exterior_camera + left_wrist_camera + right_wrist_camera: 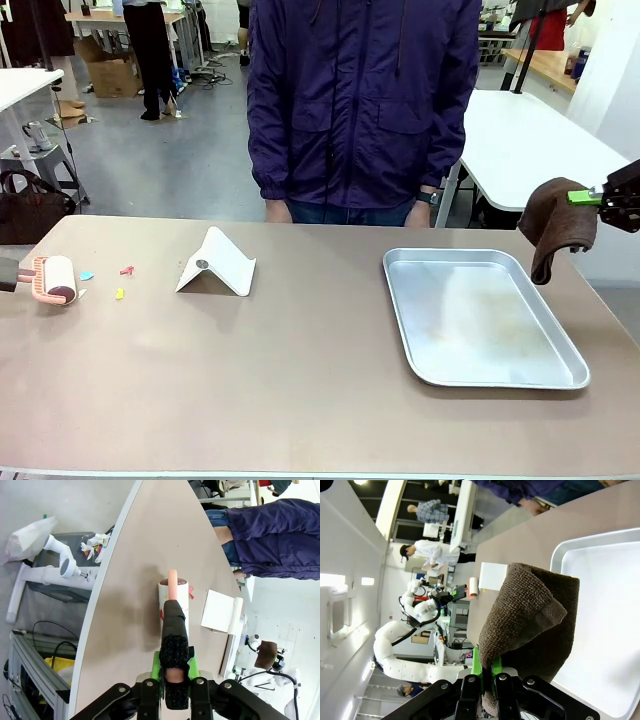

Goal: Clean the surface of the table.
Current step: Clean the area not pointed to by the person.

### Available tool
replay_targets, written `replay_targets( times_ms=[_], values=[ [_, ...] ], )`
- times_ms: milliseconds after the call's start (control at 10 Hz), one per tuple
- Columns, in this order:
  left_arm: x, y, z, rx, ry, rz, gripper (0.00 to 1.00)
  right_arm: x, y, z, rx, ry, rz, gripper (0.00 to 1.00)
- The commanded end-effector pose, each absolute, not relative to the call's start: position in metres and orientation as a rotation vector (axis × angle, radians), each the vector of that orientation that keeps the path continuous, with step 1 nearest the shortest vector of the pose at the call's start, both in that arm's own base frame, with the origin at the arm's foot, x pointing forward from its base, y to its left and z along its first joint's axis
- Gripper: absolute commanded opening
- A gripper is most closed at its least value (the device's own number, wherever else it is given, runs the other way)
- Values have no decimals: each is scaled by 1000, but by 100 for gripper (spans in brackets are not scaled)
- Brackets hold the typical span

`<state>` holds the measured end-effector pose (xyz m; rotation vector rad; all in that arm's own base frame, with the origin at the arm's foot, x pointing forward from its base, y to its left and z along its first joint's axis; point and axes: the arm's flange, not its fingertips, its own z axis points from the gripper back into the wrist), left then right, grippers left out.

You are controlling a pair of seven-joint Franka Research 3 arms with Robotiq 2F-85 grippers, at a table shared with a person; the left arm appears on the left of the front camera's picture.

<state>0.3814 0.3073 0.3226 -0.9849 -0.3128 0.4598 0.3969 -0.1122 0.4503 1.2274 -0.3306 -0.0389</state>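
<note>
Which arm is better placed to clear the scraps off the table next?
Left. The left gripper holds the roller just beside the scraps; the right gripper holds a cloth at the table's other end, past the tray.

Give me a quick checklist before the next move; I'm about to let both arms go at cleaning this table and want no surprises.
1. Left gripper shut on the lint roller handle: ok.
2. Right gripper shut on the brown cloth: ok.
3. Roller next to the coloured scraps on the table: ok.
4. Cloth touching the table: no; it hangs by the tray, at its far right corner.
5. Sweep path free: not ok; a white folded stand sits just past the scraps.
6. Person's hands off the table: ok, they are behind its far edge.
</note>
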Motion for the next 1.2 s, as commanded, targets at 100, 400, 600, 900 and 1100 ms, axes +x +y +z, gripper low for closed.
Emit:
replay_targets(
  times_ms=[100, 400, 600, 900, 1100],
  values=[
    [386, 294, 305, -911, -322, 436, 3, 393, -110, 453, 1222, -338, -44, 8],
    [389, 291, 301, -914, -302, 435, 3, 393, -110, 453, 1222, -338, -44, 8],
    [392, 286, 296, -916, -285, 431, 3, 393, -110, 453, 1222, -338, -44, 8],
    [405, 269, 295, -958, -288, 418, 3, 393, -110, 453, 1222, -338, -44, 8],
    [421, 252, 294, -976, -290, 419, 3, 393, -110, 453, 1222, -338, -44, 8]
  ],
)
